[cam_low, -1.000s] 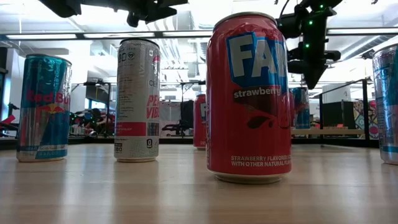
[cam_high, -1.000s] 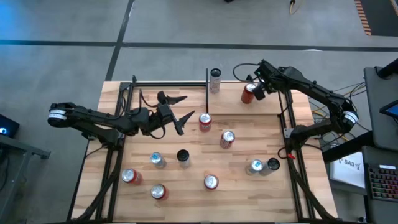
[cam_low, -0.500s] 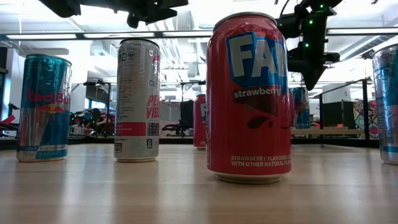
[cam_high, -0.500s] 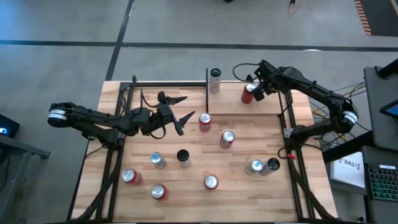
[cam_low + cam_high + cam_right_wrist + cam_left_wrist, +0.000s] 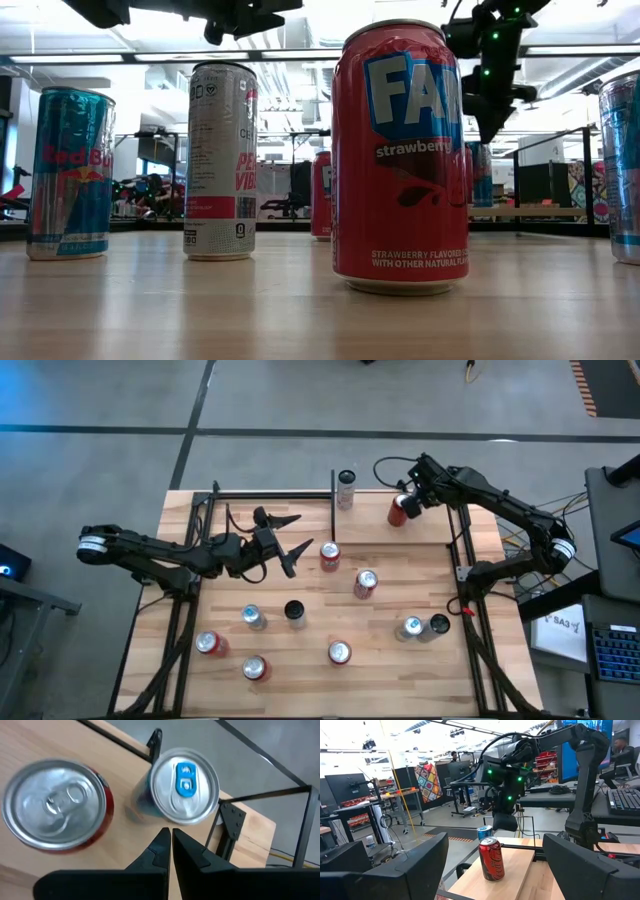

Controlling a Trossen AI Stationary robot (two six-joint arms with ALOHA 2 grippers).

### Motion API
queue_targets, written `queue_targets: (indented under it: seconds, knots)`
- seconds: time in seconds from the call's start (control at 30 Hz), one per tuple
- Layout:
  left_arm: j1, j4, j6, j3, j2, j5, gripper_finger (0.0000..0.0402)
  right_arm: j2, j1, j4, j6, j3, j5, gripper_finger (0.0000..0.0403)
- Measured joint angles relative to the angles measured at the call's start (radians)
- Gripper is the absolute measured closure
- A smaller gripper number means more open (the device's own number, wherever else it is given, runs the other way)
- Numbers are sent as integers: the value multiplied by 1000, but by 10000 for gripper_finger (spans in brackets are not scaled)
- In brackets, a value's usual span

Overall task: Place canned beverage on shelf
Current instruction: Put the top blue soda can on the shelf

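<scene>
In the high view the right gripper (image 5: 412, 497), fingers together and empty, is just above the red cola can (image 5: 399, 510) now standing on the shelf (image 5: 430, 525) at upper right, suggesting this placement is done. The left gripper (image 5: 283, 538) stays spread apart at centre-left. The right wrist view shows shut fingertips (image 5: 170, 845) above that can (image 5: 55, 805) and a blue-tabbed can (image 5: 184, 785).

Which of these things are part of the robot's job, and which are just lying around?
Job: shelf; red can and blue-tabbed can standing on it; shut right gripper above them; open left gripper, waiting; table cans, such as the Fanta can.
Lying about: keyboard, cables beside the table.
</scene>
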Motion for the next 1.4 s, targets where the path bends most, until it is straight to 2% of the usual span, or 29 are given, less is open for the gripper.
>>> queue_targets:
  seconds: [0.27,0.6,1.4]
  knots:
    - [0,3,0,0,0,0,91,-32,1,-101,38,43,0,394]
    - [0,6,0,0,0,0,91,-49,-4,28,0,57,0,394]
    - [0,7,0,0,0,0,91,-4,-4,35,0,9,9,394]
